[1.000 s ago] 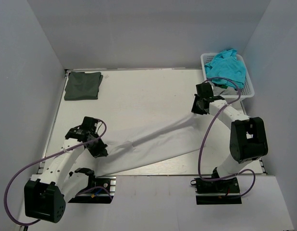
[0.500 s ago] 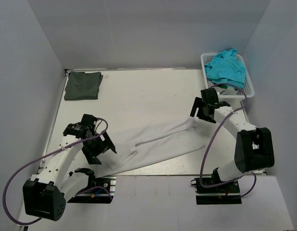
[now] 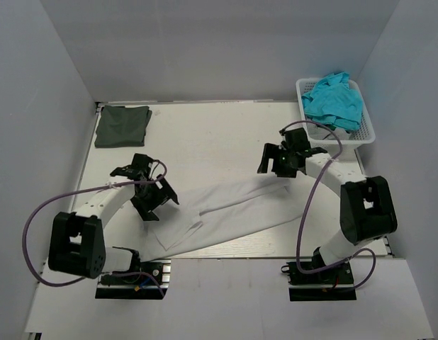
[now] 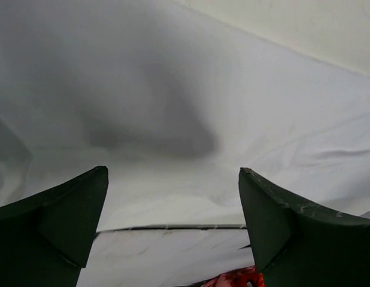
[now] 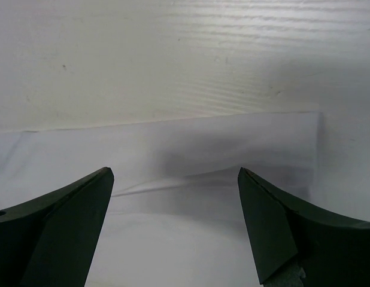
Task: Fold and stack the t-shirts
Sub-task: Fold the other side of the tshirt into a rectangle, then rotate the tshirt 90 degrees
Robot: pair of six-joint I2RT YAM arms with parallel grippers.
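the white t-shirt (image 3: 233, 209) lies as a long creased band (left gripper (image 4: 173, 173), right gripper (image 5: 175, 173) both agape).

The left pincer (image 3: 154, 197) and right pincer (image 3: 274, 160) are opening wide, releasing the white t-shirt (image 3: 233, 209), which is settling slack on the bench (image 3: 205, 134).

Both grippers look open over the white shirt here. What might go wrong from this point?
1. The white t-shirt lies as a long slanted strip with creases near the left gripper; folding it as is would give a crooked bundle.
2. Its near left corner sits close to the front edge of the table, so a dragging regrasp may pull it over.
3. The folded olive-green t-shirt sits in the far left corner; carrying the white one there may undo its folds.
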